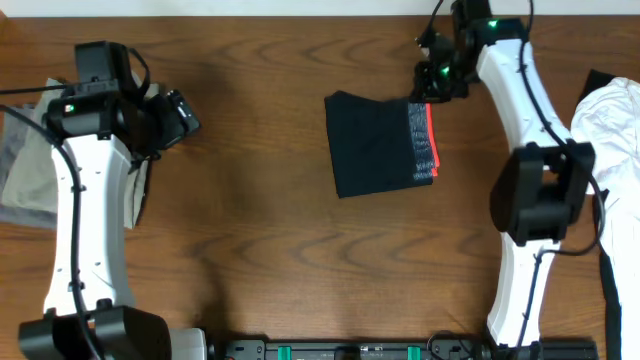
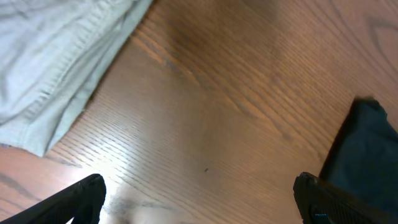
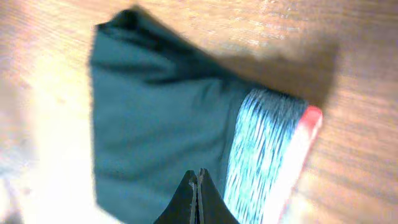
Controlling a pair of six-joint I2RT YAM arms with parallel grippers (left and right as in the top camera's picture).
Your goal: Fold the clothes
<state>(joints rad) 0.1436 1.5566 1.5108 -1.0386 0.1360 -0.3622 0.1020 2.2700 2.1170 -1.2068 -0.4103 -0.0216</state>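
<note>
R claw [image 3: 198, 177] pinched shut over folded pants [image 1: 380, 145]; L claw [image 2: 200, 186] spread wide.

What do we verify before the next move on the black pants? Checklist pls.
1. Black pants folded into one compact block on the table: ok.
2. Grey waistband with its red edge showing along one side: ok.
3. Left claw open, nothing between its fingers: ok.
4. Left claw apart from the khaki trousers: ok.
5. Right claw free of fabric: cannot tell; it is shut, right over the pants beside the waistband.
6. White garment apart from the pants: ok, it lies at the table's right edge.
</note>
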